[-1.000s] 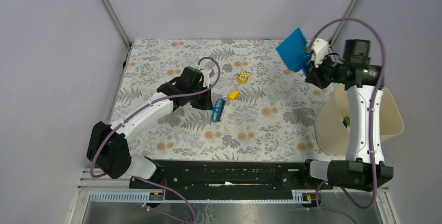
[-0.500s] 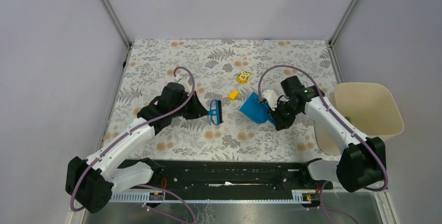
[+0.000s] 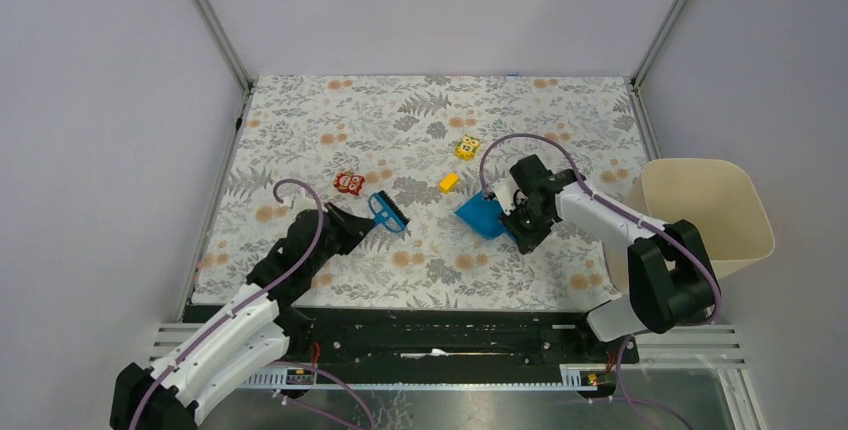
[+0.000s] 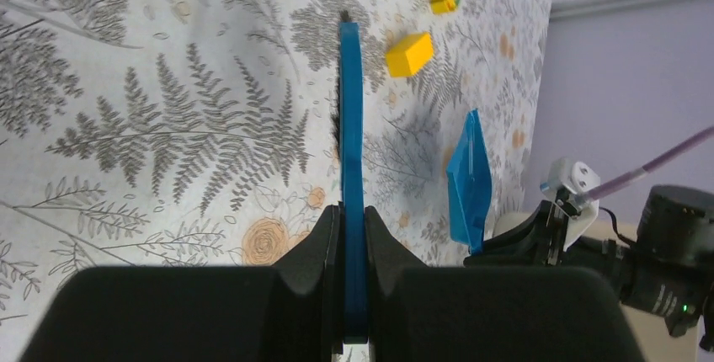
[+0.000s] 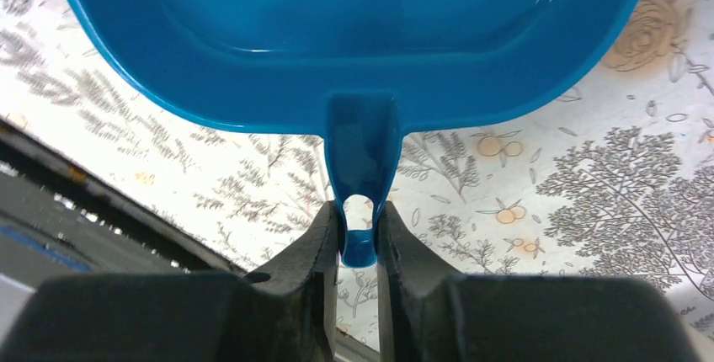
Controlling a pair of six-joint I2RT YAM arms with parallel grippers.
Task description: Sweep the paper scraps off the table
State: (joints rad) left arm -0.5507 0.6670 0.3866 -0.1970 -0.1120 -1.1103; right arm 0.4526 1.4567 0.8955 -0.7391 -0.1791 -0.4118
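Observation:
My left gripper [image 3: 360, 222] is shut on the handle of a blue brush [image 3: 388, 214], held just above the table [image 3: 300, 110]. In the left wrist view the brush [image 4: 350, 126] is edge-on between my fingers [image 4: 324, 231]. My right gripper [image 3: 510, 218] is shut on the handle of the blue dustpan [image 3: 480, 214], which rests on the cloth to the right of the brush. The right wrist view shows the pan [image 5: 354, 34] empty. No paper scraps show on the cloth in any view.
A yellow block [image 3: 449, 182] lies between the brush and the pan, with a yellow patterned toy [image 3: 467, 147] behind it. A red toy [image 3: 348, 183] lies just beyond the left gripper. A cream bin [image 3: 735, 200] stands off the table's right edge.
The right arm brought the dustpan down from high at the far right to the table's middle. The left arm pulled back towards the near left with the brush, uncovering the red toy.

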